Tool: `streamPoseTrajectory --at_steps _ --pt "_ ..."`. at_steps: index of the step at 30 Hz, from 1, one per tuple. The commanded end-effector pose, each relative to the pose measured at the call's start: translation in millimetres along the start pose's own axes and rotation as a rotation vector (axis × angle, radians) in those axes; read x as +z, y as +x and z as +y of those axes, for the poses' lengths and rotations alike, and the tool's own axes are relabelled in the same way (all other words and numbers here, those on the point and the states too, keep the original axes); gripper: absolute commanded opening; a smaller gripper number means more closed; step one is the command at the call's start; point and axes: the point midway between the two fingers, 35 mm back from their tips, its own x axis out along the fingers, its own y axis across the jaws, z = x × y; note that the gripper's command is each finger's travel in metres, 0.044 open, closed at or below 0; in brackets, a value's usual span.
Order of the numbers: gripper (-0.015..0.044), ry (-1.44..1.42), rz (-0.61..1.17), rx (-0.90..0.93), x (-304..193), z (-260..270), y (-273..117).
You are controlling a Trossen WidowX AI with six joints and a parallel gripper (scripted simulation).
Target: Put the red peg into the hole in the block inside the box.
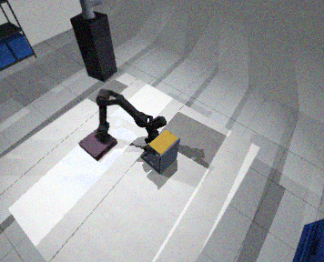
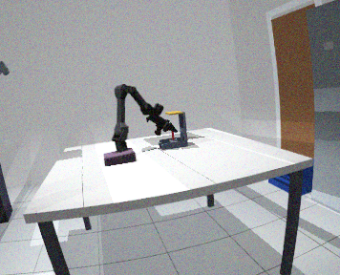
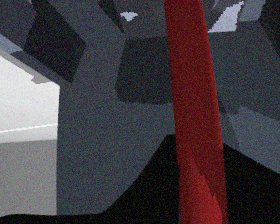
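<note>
The red peg [image 2: 173, 136] [image 3: 197, 90] is upright or nearly so in the exterior view, below the yellow roof [image 1: 165, 142] [image 2: 174, 113]. My gripper [image 2: 174, 129] [image 3: 185, 143] is shut on the peg's upper part, inside the open front of the box [image 1: 169, 156] [image 2: 182, 126]. The peg's lower end is close above or at the low dark block on the box floor; I cannot tell whether it is in the hole. In the wrist view the peg runs out of the top edge. The hole does not show, and the roof hides the fingers in the top view.
The box's tall back wall stands just beyond the fingers, and the roof sticks out from it over them. The arm's purple base [image 1: 97, 146] [image 2: 119, 157] sits on the white table [image 1: 78, 196] [image 2: 149, 183]. A blue bin [image 1: 317, 241] [image 2: 304, 179] is off the table.
</note>
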Motion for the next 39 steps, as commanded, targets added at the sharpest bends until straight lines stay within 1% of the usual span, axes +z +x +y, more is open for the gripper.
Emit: streamPoseTrajectory --at_steps 1,39 --pt "0.0 -0.003 -0.003 -0.001 5.6 0.7 3.4" --pt "0.0 -0.003 -0.003 -0.001 24.4 -0.1 18.6"
